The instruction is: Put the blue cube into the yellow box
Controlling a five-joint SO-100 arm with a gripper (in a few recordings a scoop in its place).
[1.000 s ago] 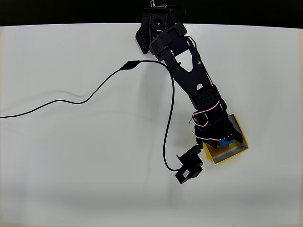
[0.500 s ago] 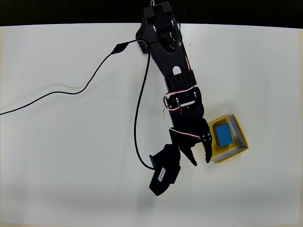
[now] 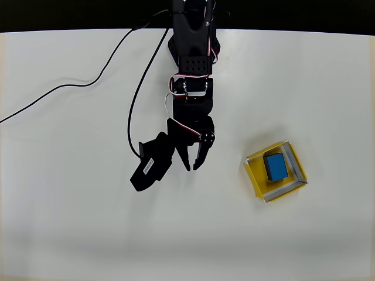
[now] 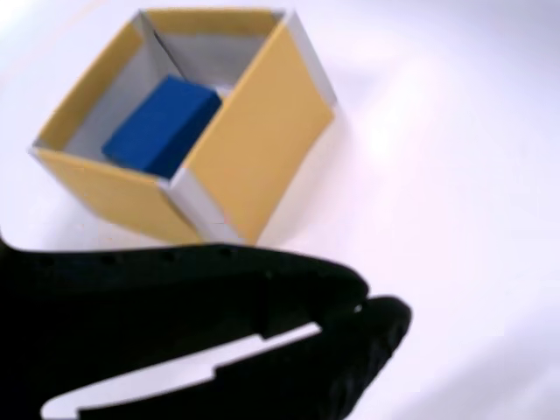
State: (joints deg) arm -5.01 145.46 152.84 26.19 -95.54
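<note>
Looks like the drop-off step is done, judging by the layout. Starting left of the box in the overhead view: matte black two-finger gripper (image 3: 192, 161), fingers nearly together at the tips, only a sliver of gap in the wrist view, gripping nothing. Well clear of the box on the plain white table (image 3: 70, 205). Further right: shallow square yellow box with thin pale grey walls (image 3: 295, 159), cardboard-ish by the look. Small matte bright-blue cube (image 3: 275, 167) sitting inside on the floor. Next move probably just parking the arm, nothing fiddly.
</note>
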